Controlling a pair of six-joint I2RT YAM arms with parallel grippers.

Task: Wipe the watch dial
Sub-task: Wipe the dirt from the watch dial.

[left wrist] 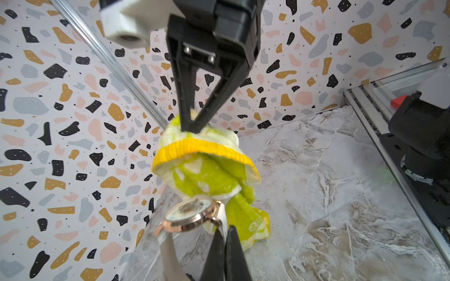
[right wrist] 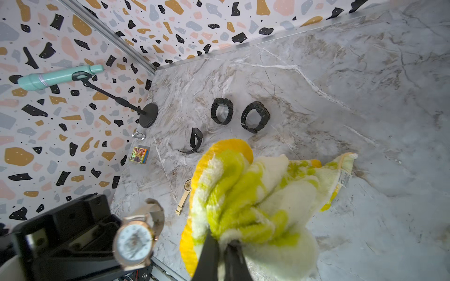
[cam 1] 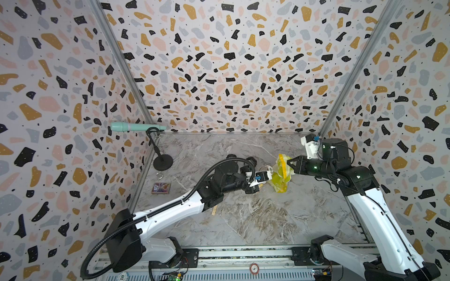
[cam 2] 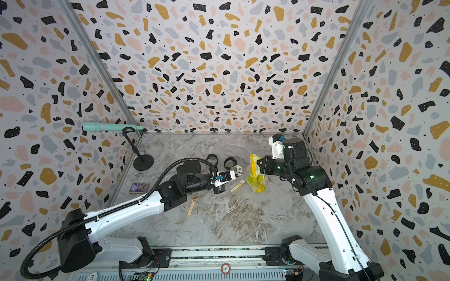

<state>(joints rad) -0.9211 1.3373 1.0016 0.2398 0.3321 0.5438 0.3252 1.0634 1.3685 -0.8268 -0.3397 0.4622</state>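
Observation:
A rose-gold watch with a white dial (left wrist: 192, 210) hangs above the table. My left gripper (left wrist: 225, 228) is shut on its pale strap, right by the case. The dial (right wrist: 134, 244) faces the right wrist camera and looks smudged. My right gripper (right wrist: 222, 240) is shut on a bunched yellow-green cloth (right wrist: 255, 194). The cloth (left wrist: 211, 175) hangs close beside the watch, and the right wrist view shows a gap between them. In both top views the watch (cam 2: 237, 168) and the cloth (cam 1: 281, 175) meet mid-table between the left gripper (cam 1: 267, 174) and the right gripper (cam 1: 289, 161).
Three black watches (right wrist: 221, 110) (right wrist: 255, 116) (right wrist: 196, 138) lie toward the back of the marble table. A gold watch (cam 2: 193, 202) and a small pale one (cam 2: 239, 185) lie nearer the front. At the back left are a teal microphone (cam 1: 136, 127) on a black stand (cam 1: 163, 161), a ring (cam 1: 159, 174) and a card box (cam 1: 161, 188).

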